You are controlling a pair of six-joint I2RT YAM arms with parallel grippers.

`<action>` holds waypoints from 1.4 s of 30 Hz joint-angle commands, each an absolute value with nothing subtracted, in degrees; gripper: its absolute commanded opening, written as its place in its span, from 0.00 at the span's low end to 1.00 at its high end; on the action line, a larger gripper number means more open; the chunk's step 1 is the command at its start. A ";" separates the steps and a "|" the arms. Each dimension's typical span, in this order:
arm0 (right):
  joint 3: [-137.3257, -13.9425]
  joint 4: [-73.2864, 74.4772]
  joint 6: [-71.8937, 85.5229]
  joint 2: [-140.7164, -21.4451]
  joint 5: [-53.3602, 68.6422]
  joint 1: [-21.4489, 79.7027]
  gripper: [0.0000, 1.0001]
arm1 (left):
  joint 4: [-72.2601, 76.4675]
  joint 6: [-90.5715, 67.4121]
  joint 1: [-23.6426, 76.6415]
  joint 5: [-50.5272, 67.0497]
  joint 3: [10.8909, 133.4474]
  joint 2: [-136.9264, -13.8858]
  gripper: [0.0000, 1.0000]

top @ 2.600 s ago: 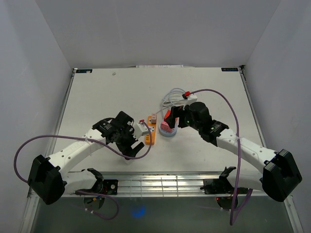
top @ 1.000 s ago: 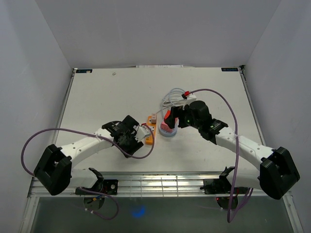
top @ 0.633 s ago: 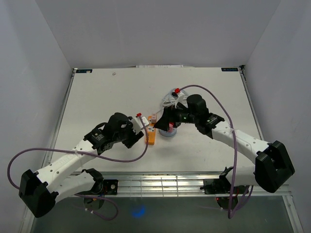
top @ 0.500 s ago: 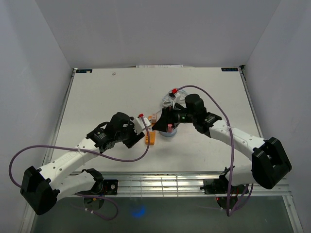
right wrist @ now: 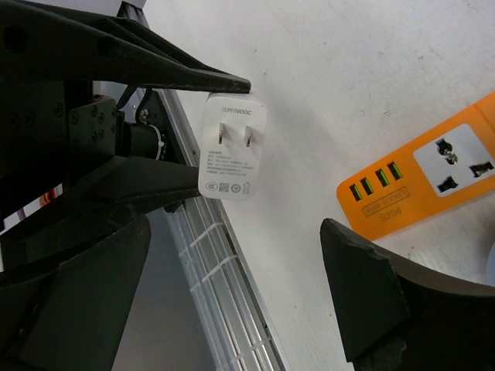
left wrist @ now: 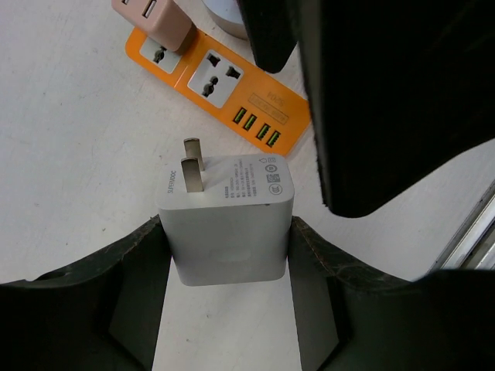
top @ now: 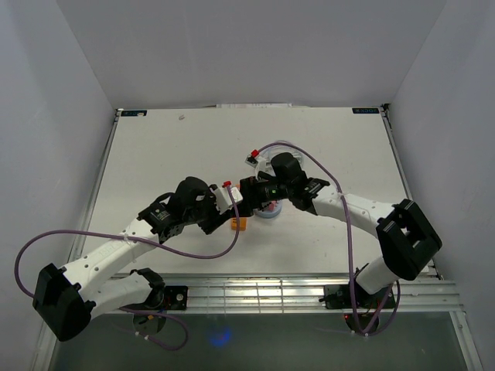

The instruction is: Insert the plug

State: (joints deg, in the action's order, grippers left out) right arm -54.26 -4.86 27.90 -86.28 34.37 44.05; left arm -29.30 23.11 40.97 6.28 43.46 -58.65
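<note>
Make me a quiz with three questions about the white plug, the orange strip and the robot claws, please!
1. Where is the white charger?
A) held in the left gripper
B) lying flat on the table
C) plugged into the strip

2. How many green USB ports does the orange power strip have?
A) two
B) four
C) six

3. How is the right gripper?
A) shut on the charger
B) shut on the strip
C) open

Answers: 1 A, the gripper clamps the charger's sides and its prongs are bare. 2 B, four ports sit in a row. 3 C, its fingers stand wide apart.
</note>
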 commanded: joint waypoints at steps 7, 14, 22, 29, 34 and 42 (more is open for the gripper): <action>-60.03 -9.66 31.90 -92.19 36.04 46.32 0.94 | -26.37 23.82 41.22 11.24 46.32 -57.57 0.29; -60.82 -11.69 34.10 -95.01 36.21 46.67 0.85 | -25.49 23.64 41.22 13.71 46.23 -57.31 0.29; -60.38 -14.58 35.94 -95.62 36.65 47.11 0.60 | -24.35 23.20 41.22 15.11 46.06 -57.30 0.29; -59.41 -17.75 36.65 -95.54 38.76 46.93 0.15 | -23.64 22.94 41.22 16.34 44.83 -55.81 0.44; -59.33 -16.35 34.98 -94.84 38.41 45.97 0.08 | -23.12 21.63 41.22 18.37 43.07 -51.08 0.81; -56.69 -14.41 30.33 -89.57 37.97 41.93 0.08 | -20.49 12.06 41.22 18.46 43.94 -44.92 0.94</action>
State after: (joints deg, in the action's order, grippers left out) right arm -57.52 -12.93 33.19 -94.32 37.43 43.90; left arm -23.18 18.06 41.01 16.86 43.44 -46.61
